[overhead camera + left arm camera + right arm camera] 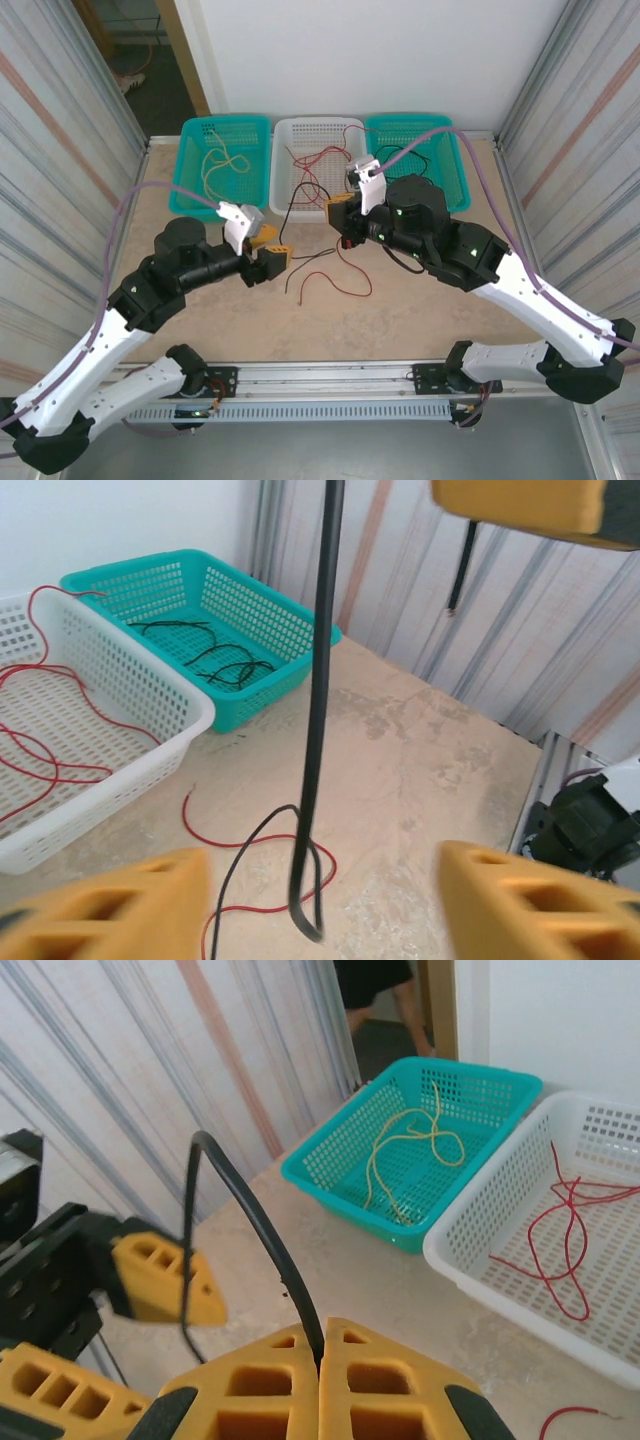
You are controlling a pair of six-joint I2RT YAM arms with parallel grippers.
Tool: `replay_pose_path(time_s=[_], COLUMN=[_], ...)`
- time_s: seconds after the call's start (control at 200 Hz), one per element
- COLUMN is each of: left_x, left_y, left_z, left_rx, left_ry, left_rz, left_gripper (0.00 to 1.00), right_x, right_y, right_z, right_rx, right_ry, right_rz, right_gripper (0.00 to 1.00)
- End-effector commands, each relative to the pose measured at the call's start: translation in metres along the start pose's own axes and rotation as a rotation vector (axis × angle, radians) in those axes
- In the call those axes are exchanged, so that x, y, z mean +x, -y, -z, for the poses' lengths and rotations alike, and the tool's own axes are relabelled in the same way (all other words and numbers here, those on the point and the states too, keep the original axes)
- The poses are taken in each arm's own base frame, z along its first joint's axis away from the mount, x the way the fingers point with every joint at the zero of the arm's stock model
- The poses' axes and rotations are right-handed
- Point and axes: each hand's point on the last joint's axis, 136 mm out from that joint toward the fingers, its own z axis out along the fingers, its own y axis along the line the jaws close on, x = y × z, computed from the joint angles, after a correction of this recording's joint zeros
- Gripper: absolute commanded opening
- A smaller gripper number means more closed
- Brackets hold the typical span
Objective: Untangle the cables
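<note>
Clamped shut on the black cable (270, 1245), your right gripper (322, 1355) dangles it between the parted jaws of your left gripper (320, 905), so pull up carelessly and its lower loop may snag the red cable (188, 818) on the table (430, 760).

The left arm (110, 340) and the right arm (545, 305) share one build: long white link shells joined by rounded black joint housings. A thin lilac hose (118, 220) runs along each arm, from its far end to its base. Each wrist carries a white bracket (237, 222) with a grey camera block. The left end effector (275, 258) and the right end effector (342, 212) each have two chunky yellow-orange fingers (250, 1390), moulded with rectangular recesses and set on black carriers. Small green lights (397, 212) glow on the right arm's black housings. The black bases are fixed to a silver slotted rail (330, 378) along the near edge.
</note>
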Motion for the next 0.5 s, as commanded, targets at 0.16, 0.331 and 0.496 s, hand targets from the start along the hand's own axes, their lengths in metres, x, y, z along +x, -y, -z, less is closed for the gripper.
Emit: replay_pose_path(time_s=[0.16,0.331,0.496], left_x=[-0.038,-0.052,-0.062], left_y=[0.003,0.004,0.002], left_z=[0.001,-0.001,0.002], left_rx=[0.004,0.000,-0.017], left_ry=[0.079,0.090,0.126], left_rz=[-0.050,-0.085,-0.075], left_gripper=[0.66,0.41,0.00], right_x=[-0.017,-0.017,-0.018], right_y=[-0.022,-0.025,-0.020], right_z=[0.004,0.004,0.004], right_rx=[-0.074,-0.080,-0.056], right_ry=[0.016,0.012,0.019], right_rz=[0.070,0.078,0.079], right_gripper=[0.00,0.00,0.00])
